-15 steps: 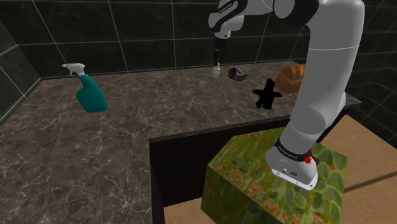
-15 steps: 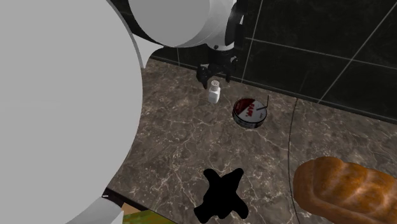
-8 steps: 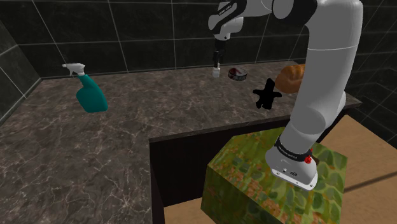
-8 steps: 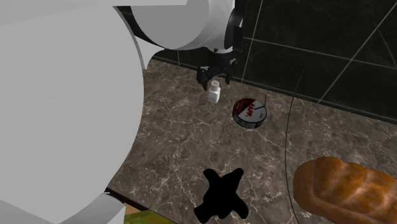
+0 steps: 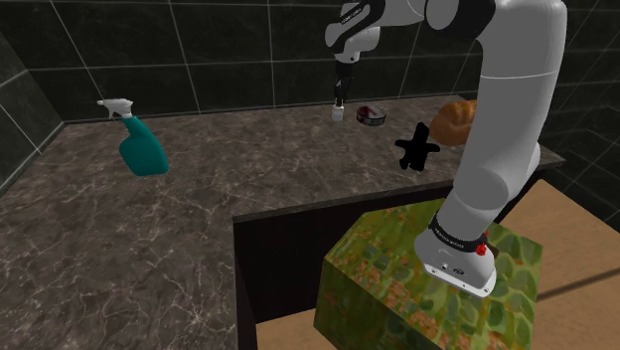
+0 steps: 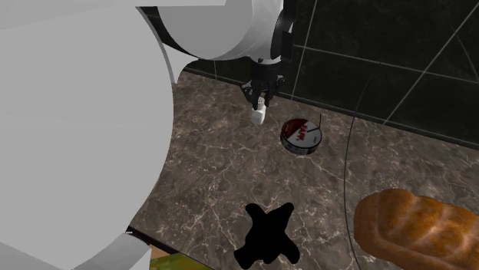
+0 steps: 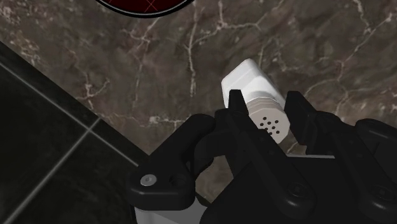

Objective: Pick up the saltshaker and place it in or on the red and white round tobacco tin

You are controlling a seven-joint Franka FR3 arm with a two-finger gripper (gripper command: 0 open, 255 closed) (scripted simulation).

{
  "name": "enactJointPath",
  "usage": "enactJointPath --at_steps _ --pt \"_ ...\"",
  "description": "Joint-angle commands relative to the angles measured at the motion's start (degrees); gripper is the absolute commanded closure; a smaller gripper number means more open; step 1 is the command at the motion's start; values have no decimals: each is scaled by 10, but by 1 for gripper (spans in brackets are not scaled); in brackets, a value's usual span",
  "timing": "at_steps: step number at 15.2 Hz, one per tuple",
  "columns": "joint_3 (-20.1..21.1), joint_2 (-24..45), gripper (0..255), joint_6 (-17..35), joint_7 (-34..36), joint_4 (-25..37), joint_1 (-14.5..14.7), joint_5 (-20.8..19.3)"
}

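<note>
We have the dark table [image 5: 199, 199] running back to a tiled wall. The arm [image 5: 507, 119] stretches to its far edge because both task things sit there. The tin [image 6: 301, 134] lies flat with its red and white lid up, ready to take something on top. Near it, toward the second exterior view's left, is the white shaker [image 6: 259, 117], low by the table. Our fingers [image 7: 236, 105] reach down and clasp its holed cap, one on each side, so we judge the lift comes next.
</note>
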Motion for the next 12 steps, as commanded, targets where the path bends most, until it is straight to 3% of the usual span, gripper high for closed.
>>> enactJointPath --at_steps 1,12 --pt "0 0 255 0 0 0 0 0" --pt "-4 -23 255 -54 7 32 2 -10"
